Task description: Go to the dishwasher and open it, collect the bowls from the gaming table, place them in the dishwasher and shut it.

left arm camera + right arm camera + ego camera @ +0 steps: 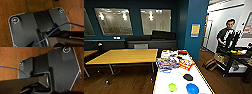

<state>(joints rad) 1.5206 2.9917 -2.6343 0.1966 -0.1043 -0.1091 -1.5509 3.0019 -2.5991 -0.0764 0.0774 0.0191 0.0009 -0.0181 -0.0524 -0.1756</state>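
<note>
**Q:** Approaching which table, and where do the bowls sit?

**A:** Head view. The long white table (166, 77) with the thin yellowish edge runs from 6 o'clock up toward the centre. The green bowl (172, 87) sits at about 6 o'clock on its near end; the blue bowl (192, 88) sits just beside it, toward 5 o'clock, apart from it. A flat dark object (187, 77) lies a little beyond them, and coloured packets (170, 63) crowd the far half. A wooden table (124, 56) stands at 9 o'clock; a person (227, 32) with a control rig stands at 2 o'clock.

**Q:** What state are the hands in?

**A:** Cannot tell. Each wrist view shows the robot's own dark plate over a brown wooden floor (15, 7), with a thin blue cable (58, 26) crossing it; no fingers can be made out.

**Q:** What makes this step go well?

**A:** Judged from the layout, the step is the drive-up to the bowls. The base should stop square to the near end, bowls centred, so that either arm can reach without leaning over the packets. The bowls look light and smooth, so a rim pinch probably suits better than a squeeze across.
</note>
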